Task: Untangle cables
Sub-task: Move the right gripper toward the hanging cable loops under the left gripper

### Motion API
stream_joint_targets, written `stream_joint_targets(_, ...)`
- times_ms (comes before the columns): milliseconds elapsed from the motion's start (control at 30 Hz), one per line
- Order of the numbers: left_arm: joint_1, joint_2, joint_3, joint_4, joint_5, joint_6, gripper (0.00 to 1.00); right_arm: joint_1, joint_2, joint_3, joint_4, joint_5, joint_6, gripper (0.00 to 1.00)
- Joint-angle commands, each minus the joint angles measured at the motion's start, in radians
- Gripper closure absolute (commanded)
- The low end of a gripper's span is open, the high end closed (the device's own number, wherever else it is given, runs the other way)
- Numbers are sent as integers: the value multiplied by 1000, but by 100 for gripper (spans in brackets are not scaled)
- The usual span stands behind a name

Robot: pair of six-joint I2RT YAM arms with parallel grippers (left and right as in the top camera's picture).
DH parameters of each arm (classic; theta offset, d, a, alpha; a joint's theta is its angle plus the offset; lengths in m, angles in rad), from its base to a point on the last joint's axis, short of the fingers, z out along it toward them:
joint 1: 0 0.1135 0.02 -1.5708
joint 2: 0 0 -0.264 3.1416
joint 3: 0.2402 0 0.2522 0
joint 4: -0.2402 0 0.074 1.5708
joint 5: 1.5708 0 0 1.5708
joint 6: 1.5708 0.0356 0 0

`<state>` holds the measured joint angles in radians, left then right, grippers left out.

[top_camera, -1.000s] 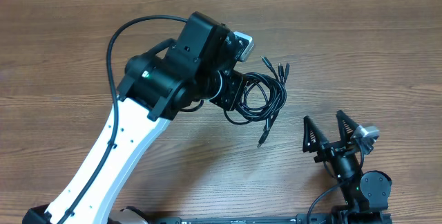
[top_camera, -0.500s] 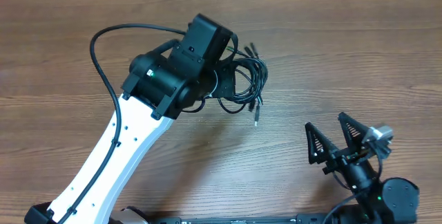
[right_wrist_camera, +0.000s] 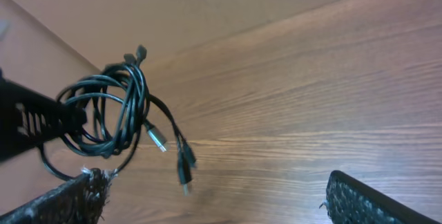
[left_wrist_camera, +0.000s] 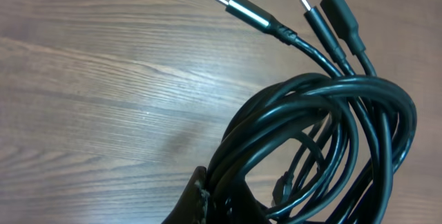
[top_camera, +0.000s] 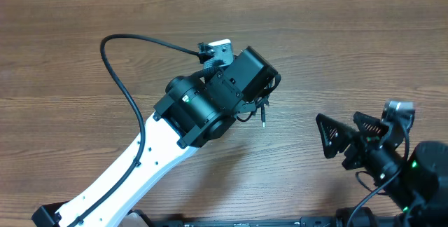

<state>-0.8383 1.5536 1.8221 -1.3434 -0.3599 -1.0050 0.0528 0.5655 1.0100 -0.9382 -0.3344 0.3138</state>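
The left claw [left_wrist_camera: 204, 200] is clamped on the bunched cables [left_wrist_camera: 324, 134], which hang above the desk [top_camera: 63, 52] near its middle. The left arm [top_camera: 140, 164] stretches diagonally from the near-left corner. The right claw [top_camera: 339, 122] gapes wide and empty by the right edge.

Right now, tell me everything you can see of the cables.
The cables are thin, glossy black cords looped into one tangled bundle. Several plug ends stick out, one with a silvery shell. The left gripper is shut on the bundle's loops, and the bundle seems held clear of the wooden table.
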Motion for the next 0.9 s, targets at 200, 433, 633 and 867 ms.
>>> stream_joint_targets(200, -1, -4, 13, -37, -15, -338, 96, -3, 179, 111, 10, -221, 214, 0)
stream_joint_targets(433, -1, -4, 13, -46, 40, -337, 96, -3, 283, 111, 9, -354, 213, 0)
stream_joint_targets(633, -1, -1, 13, -40, 40, -338, 96, 19, 346, 111, 0, -424, 88, 27)
stream_joint_targets(867, -1, 34, 13, -27, 86, -338, 96, 86, 363, 111, -2, -422, -63, 43)
